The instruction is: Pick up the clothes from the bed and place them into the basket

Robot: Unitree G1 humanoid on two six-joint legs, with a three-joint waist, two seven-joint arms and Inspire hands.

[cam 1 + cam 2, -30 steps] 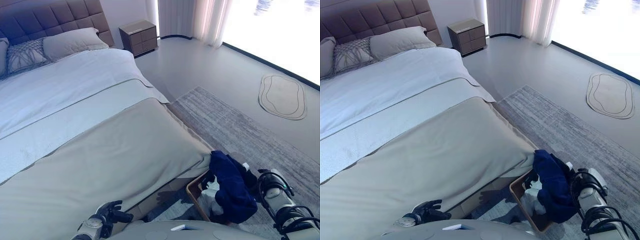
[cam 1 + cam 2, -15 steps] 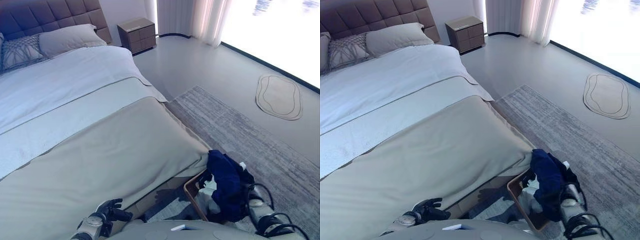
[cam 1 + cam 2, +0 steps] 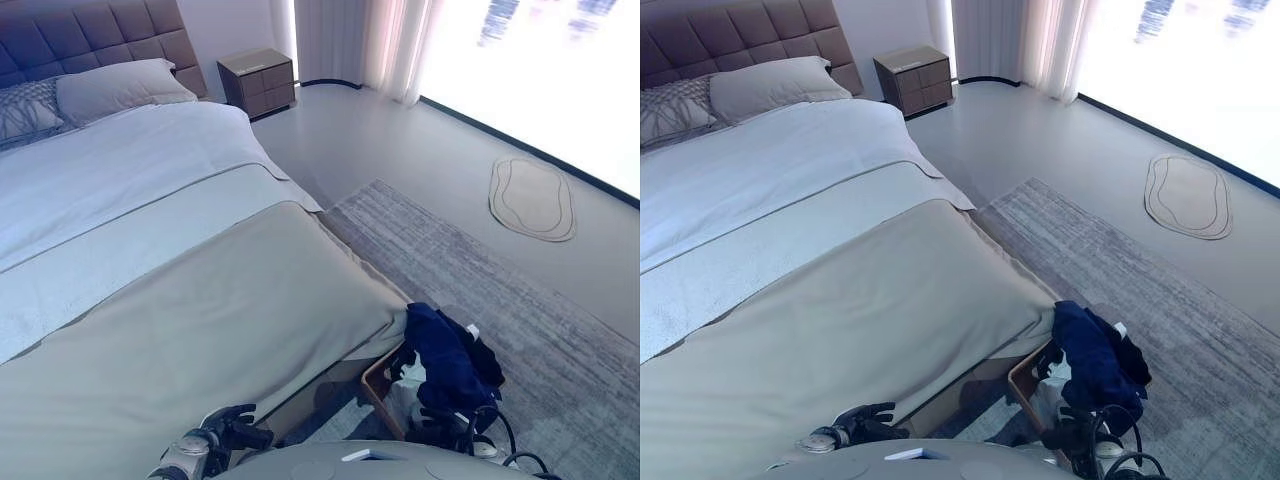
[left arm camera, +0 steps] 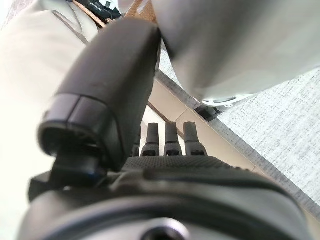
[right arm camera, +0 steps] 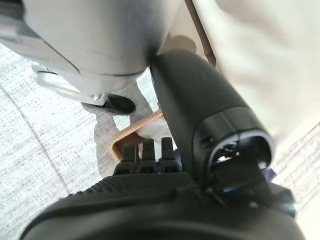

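Right wrist view: right hand (image 5: 150, 185) relaxed, empty.

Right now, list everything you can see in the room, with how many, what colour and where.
Bed: one, beige cover over white sheet, fills the left.
Headboard: one, brown, quilted, far end of the bed.
Pillows: two show, one plain beige, one patterned grey, against the headboard.
Nightstand: one, brown, beside the head of the bed.
Curtain: one, pale, by the bright window.
Large rug: one, grey, on the floor along the bed.
Small rug: one, beige, oval, near the window.
Basket: one, tan, on the floor at the bed's foot corner.
Clothes: dark blue over white, piled in the basket.
Left hand: dark, fingers relaxed, low by the bed edge.
Right hand: dark, low beside the basket.
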